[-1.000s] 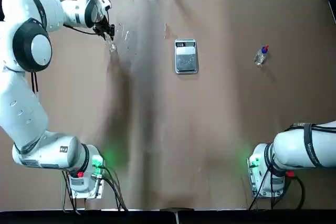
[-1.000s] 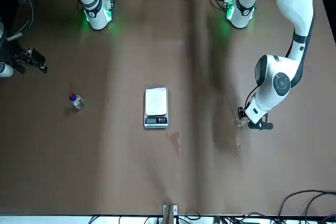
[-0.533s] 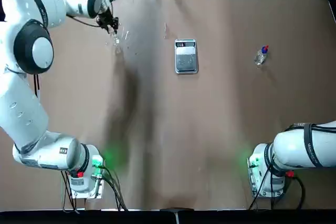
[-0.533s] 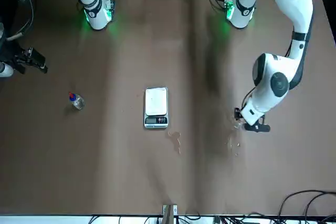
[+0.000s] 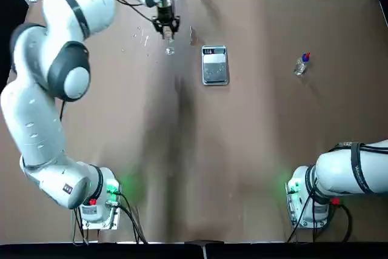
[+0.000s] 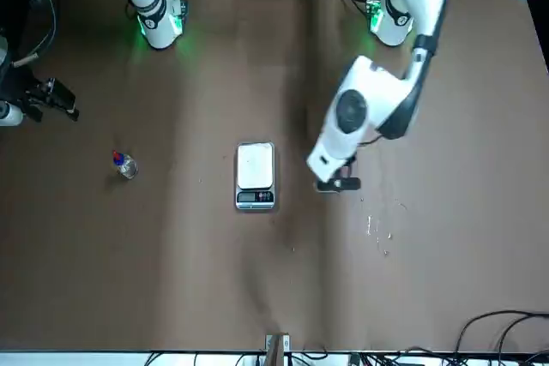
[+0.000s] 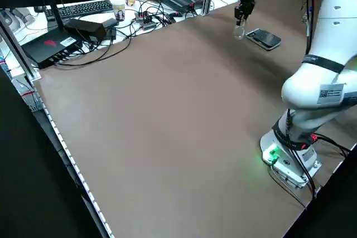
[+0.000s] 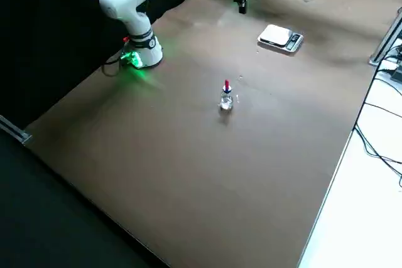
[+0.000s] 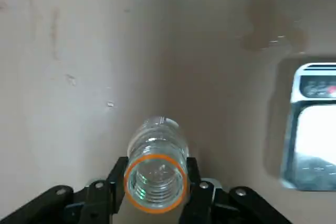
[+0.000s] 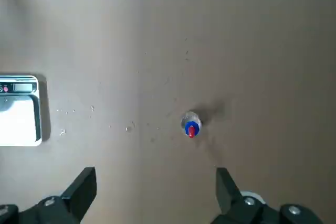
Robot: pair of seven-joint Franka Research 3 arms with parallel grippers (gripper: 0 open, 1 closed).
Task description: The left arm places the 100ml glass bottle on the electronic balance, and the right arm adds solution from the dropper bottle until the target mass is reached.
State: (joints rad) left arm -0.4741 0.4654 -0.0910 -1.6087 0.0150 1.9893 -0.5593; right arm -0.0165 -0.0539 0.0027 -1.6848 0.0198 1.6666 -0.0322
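From where I stand, the change is all in the left arm (image 5: 36,113): it has carried the bottle (image 9: 157,166) in towards the scale (image 5: 215,72), which hasn't budged. The bottle was well out to the scale's left; now it's near, though still apart from it and held above the table (image 5: 242,125). That looks like the last of the approach, with centring over the pan (image 6: 255,165) and a gentle lowering to come. No dosing has begun, I'd say.

The scale itself is a flat, rounded rectangle, its smooth pan glossy with reflected light, a dark display (image 6: 256,197) along the end away from the arm bases. Just off that end, on the left, a thin wet patch (image 9: 278,30) shines on the brown table; I'd keep the bottle's base out of it.

To the scale's left, the left arm's jaws pinch the bottle: clear, ridged glass, round, with an orange ring at the mouth. Slick glass could slip or turn.

Well off to the scale's right, the dropper bottle (image 5: 301,66) stands untouched, clear-bodied with a blue collar and narrow red top. Farther out on that side, the right arm (image 5: 336,171) waits, its blocky black jaws spread wide with nothing between them.
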